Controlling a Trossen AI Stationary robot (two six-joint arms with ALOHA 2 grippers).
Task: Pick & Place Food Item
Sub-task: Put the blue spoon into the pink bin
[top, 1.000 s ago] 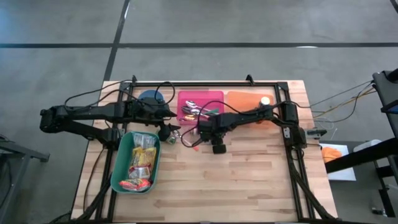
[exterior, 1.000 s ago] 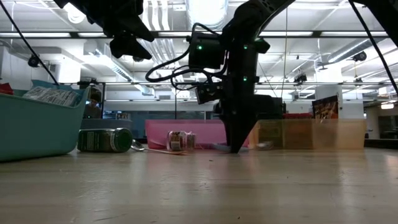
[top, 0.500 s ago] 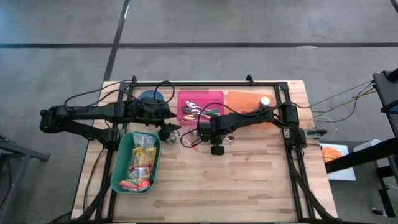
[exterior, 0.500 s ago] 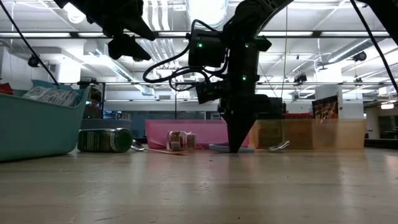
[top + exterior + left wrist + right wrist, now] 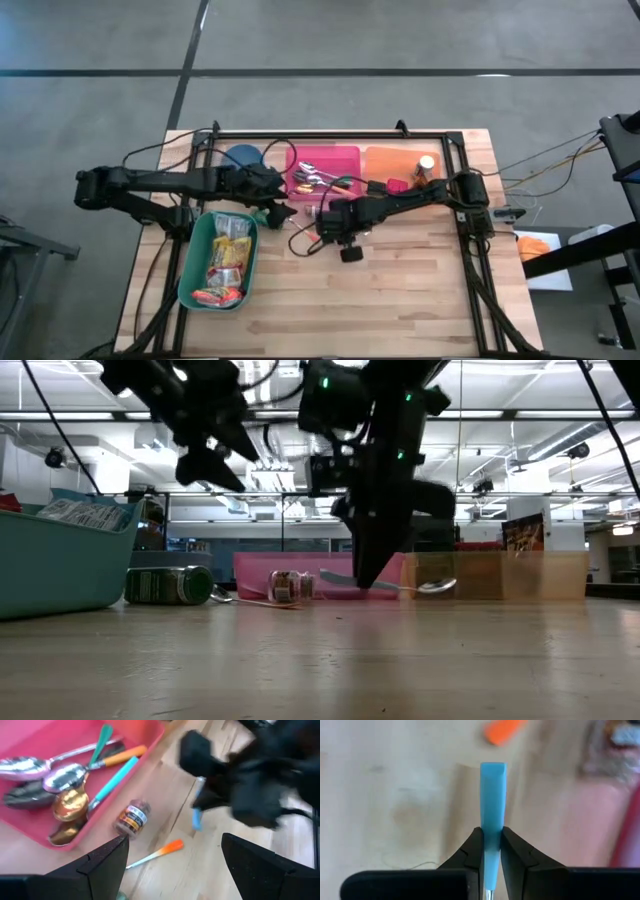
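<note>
My right gripper (image 5: 492,834) is shut on a blue-handled metal spoon (image 5: 400,584) just in front of the pink cutlery tray (image 5: 345,153). In the high view it stands at mid-table (image 5: 325,224). My left gripper (image 5: 175,857) hangs open above the table beside the teal bin (image 5: 190,268) and touches nothing; in the low view it is high up (image 5: 215,465). A small labelled jar (image 5: 132,817) lies on its side on the wood below it. A green can (image 5: 170,585) also lies on its side. The bin holds food packets (image 5: 228,262). My right gripper pinches the spoon's blue handle (image 5: 492,822) between its two fingers, which press on its two narrow edges. The fingers come steeply from above. The handle's free end (image 5: 493,770) sticks out past the fingertips. The spoon hangs nearly level, with its metal bowl (image 5: 438,586) clear of the table.
The pink tray holds several spoons (image 5: 60,777) and coloured handles. An orange-tipped utensil (image 5: 161,852) lies on the wood near the jar. An orange tray (image 5: 390,162) and a blue dish (image 5: 240,156) stand along the far edge. The near half of the table (image 5: 400,300) is bare wood.
My right gripper has risen and gone toward the table's near edge with the spoon, whose bowl has come up off the wood. My left gripper has sunk a little toward the table and rolled.
</note>
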